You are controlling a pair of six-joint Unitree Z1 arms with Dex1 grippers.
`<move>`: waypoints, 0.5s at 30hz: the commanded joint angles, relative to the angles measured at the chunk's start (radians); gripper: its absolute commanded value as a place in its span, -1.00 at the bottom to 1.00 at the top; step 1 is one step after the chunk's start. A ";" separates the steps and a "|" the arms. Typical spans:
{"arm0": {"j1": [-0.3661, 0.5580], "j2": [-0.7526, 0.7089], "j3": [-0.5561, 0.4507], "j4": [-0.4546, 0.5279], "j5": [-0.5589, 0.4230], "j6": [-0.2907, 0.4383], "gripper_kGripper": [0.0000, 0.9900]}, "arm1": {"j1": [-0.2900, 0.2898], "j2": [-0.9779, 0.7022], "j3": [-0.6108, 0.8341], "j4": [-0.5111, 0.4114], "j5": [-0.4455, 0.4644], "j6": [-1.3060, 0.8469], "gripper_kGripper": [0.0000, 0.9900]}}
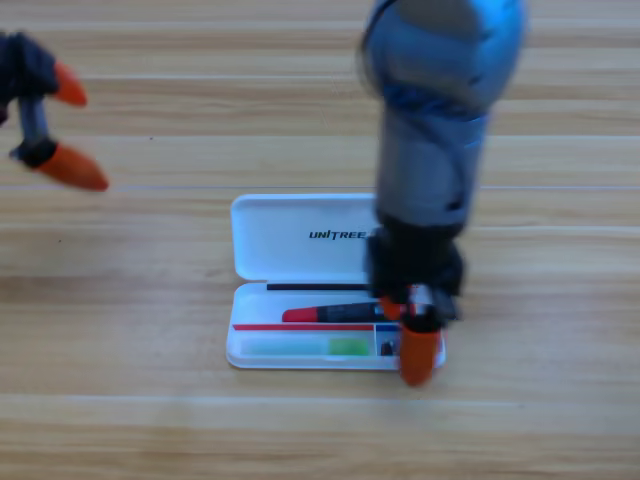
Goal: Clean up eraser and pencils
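Left gripper (62, 128) is moving, open, at the far left edge. In the white plastic hinged case (290, 240) the pale green-ended pencil (305, 346) and red-capped black marker (330, 313) lie flat. The small dark eraser (387, 347) sits under the right gripper (415, 335); can't tell if that's open. I'd lift straight up, slowly.

The right arm's orange-jawed black gripper (415, 345) is blocking the right end of the open white plastic case (300, 240). Left of its jaws, the case's tray is lying reachable from above. Around the left gripper's (60, 130) parted jaws, bare wooden table (150, 420) is lying open.
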 commanded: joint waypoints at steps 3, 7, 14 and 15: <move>0.072 0.267 -0.134 -0.116 -0.145 0.004 0.89 | 0.030 -0.509 0.248 -0.016 0.161 0.010 0.66; 0.072 0.375 -0.139 -0.208 -0.227 0.006 0.85 | -0.042 -0.637 0.306 -0.121 0.251 0.088 0.74; 0.072 0.465 -0.131 -0.297 -0.260 0.009 0.70 | -0.115 -0.757 0.373 -0.196 0.382 0.154 0.82; 0.072 0.473 -0.132 -0.297 -0.260 0.007 0.68 | -0.115 -0.791 0.412 -0.239 0.385 0.171 0.83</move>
